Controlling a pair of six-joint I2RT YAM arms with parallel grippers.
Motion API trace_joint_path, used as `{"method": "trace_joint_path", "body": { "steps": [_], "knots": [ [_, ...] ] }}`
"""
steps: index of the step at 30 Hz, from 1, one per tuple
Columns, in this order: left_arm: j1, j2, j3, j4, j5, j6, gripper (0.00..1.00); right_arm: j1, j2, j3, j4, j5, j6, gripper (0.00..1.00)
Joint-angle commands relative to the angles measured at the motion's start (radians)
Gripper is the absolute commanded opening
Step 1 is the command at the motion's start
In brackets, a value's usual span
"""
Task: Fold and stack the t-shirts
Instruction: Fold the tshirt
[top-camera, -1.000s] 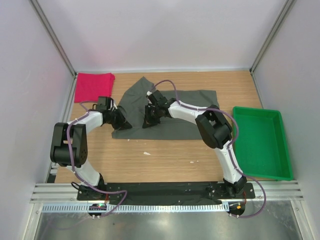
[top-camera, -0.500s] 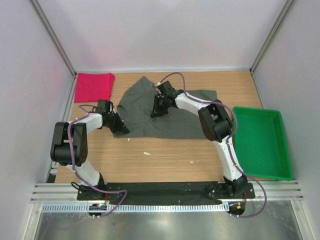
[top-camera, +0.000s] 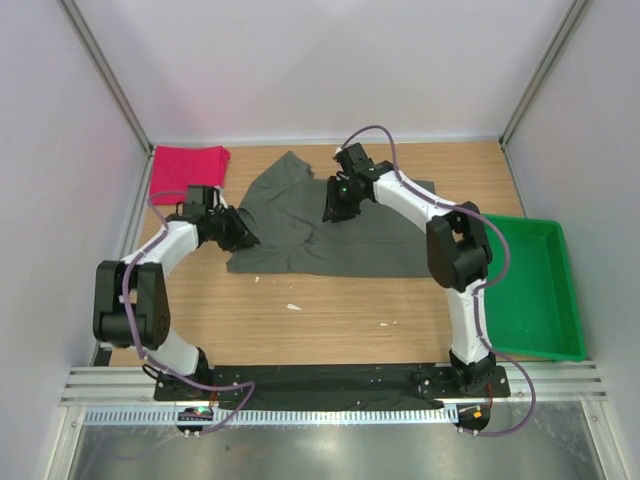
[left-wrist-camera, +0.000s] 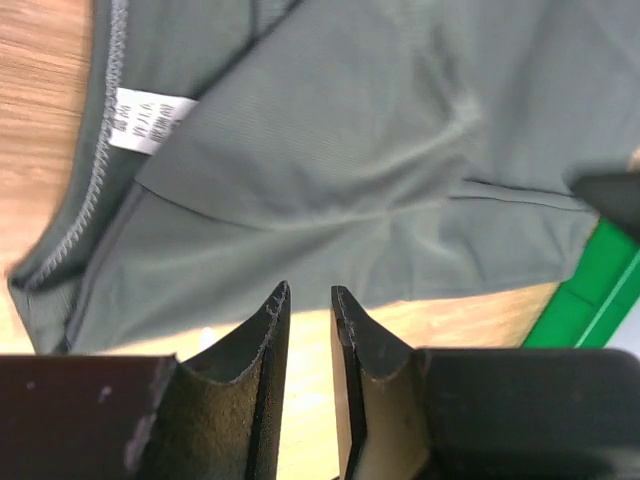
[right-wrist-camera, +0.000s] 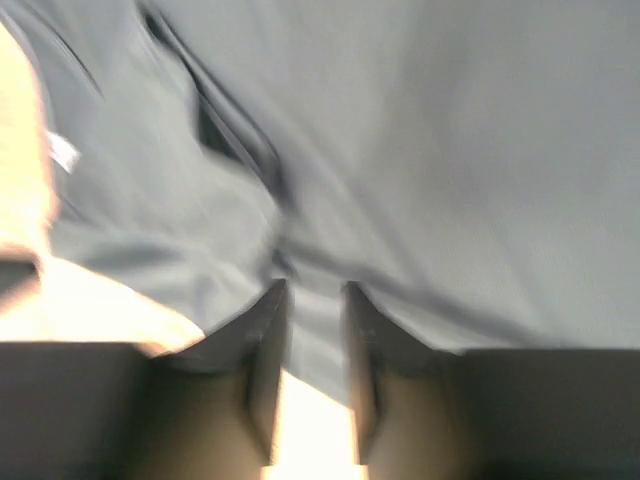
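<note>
As seen from the overhead camera, the dark grey-olive cloth t-shirt lies spread, loosely creased, on the far middle of the wooden table. One part juts toward the back wall. The bright pinkish-red cloth t-shirt sits folded in a flat rectangle at the far left corner, apart from the grey one. The green rectangular plastic tray stands at the right side of the table, just beside the grey shirt's right edge.

Left gripper: positioned at the grey shirt's left margin. The wrist view shows this gripper with jaws standing close, a slim gap between them and bare wood visible through it. The tips overlap the shirt's lower hem. No cloth is pinched. A white sewn-in label shows near the neckline.

Right gripper: positioned over the shirt's upper middle. Its wrist view is blurred. There the gripper shows a narrow gap, with grey cloth at the tips. Grip status cannot be determined.
</note>
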Motion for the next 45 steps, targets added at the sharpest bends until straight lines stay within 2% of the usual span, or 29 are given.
{"method": "trace_joint_path", "body": {
  "steps": [1,2,5,9,12,15,16,21,28,32,35,39,40,44,45],
  "knots": [
    [0.006,0.077,0.019,0.027,0.025,0.020,0.24,0.008,-0.155,-0.123,-0.114,0.095,-0.139,0.39],
    [0.006,0.093,0.022,0.026,0.020,0.030,0.25,0.008,-0.195,-0.152,-0.131,0.121,-0.170,0.47],
    [0.006,0.136,0.029,0.020,0.008,0.046,0.26,0.008,-0.265,-0.261,-0.157,0.239,-0.218,0.56],
    [0.006,0.166,0.033,-0.017,-0.046,0.064,0.30,0.006,-0.345,-0.402,-0.120,0.324,-0.227,0.63],
    [0.016,0.189,0.026,-0.065,-0.112,0.070,0.32,0.006,-0.342,-0.440,-0.108,0.352,-0.224,0.64],
    [0.036,0.197,0.007,-0.100,-0.141,0.064,0.32,0.005,-0.342,-0.477,-0.073,0.376,-0.219,0.70],
    [0.038,0.188,0.001,-0.106,-0.149,0.066,0.32,0.003,-0.338,-0.489,-0.051,0.376,-0.218,0.99],
    [0.045,0.162,-0.028,-0.137,-0.190,0.070,0.33,0.003,-0.327,-0.557,-0.028,0.343,-0.195,1.00],
    [0.064,0.071,-0.101,-0.201,-0.213,0.041,0.34,0.014,-0.413,-0.723,0.001,0.284,-0.130,1.00],
    [0.096,-0.050,-0.178,-0.209,-0.186,-0.026,0.34,0.049,-0.505,-0.792,-0.016,0.278,-0.086,1.00],
    [0.095,-0.175,-0.201,-0.226,-0.184,-0.066,0.37,0.074,-0.598,-0.749,-0.080,0.322,-0.066,1.00],
    [0.093,-0.300,-0.131,-0.240,-0.218,-0.034,0.42,0.050,-0.689,-0.660,-0.149,0.453,-0.061,1.00],
    [0.093,-0.315,-0.105,-0.238,-0.230,-0.004,0.47,0.031,-0.691,-0.646,-0.151,0.474,-0.060,1.00],
    [0.093,-0.234,0.028,-0.155,-0.206,0.108,0.49,-0.114,-0.643,-0.585,-0.082,0.398,-0.129,1.00],
    [0.095,-0.207,0.097,-0.113,-0.175,0.127,0.49,-0.142,-0.623,-0.563,-0.063,0.340,-0.158,1.00]
  ]
}}
